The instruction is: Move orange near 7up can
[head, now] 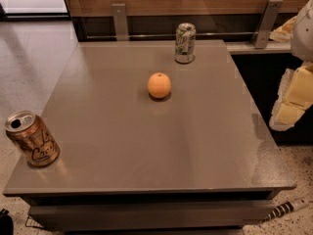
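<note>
The orange sits on the grey table, a little behind its middle. The 7up can, silver-white with green markings, stands upright near the table's far edge, just behind and to the right of the orange, with a gap between them. My gripper, white and yellow, hangs off the table's right side, well to the right of the orange and touching nothing.
A copper-gold can with dark script lettering stands at the table's front left corner. A wooden wall panel with metal brackets runs behind the table. A striped object lies on the floor at the front right.
</note>
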Tool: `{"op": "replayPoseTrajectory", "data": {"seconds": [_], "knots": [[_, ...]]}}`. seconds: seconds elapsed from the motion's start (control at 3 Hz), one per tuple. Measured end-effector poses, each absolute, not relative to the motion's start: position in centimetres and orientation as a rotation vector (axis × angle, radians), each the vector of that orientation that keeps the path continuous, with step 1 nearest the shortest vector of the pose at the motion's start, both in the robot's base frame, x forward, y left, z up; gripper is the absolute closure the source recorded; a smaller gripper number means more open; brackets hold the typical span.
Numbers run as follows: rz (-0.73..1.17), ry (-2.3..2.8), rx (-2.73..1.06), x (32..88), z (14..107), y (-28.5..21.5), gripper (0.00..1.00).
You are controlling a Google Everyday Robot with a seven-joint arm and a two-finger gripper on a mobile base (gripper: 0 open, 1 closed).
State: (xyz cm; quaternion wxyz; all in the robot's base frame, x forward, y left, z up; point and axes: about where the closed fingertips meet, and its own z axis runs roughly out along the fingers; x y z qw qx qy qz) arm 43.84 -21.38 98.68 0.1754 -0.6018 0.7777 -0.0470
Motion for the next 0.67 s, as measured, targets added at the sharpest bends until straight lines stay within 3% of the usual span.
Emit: {"op": "replayPoseTrajectory", "data": {"seconds": [0.67], "knots": [[-0.117,2.180,-1.672,44.41,98.54,-21.13,0.00]]}}
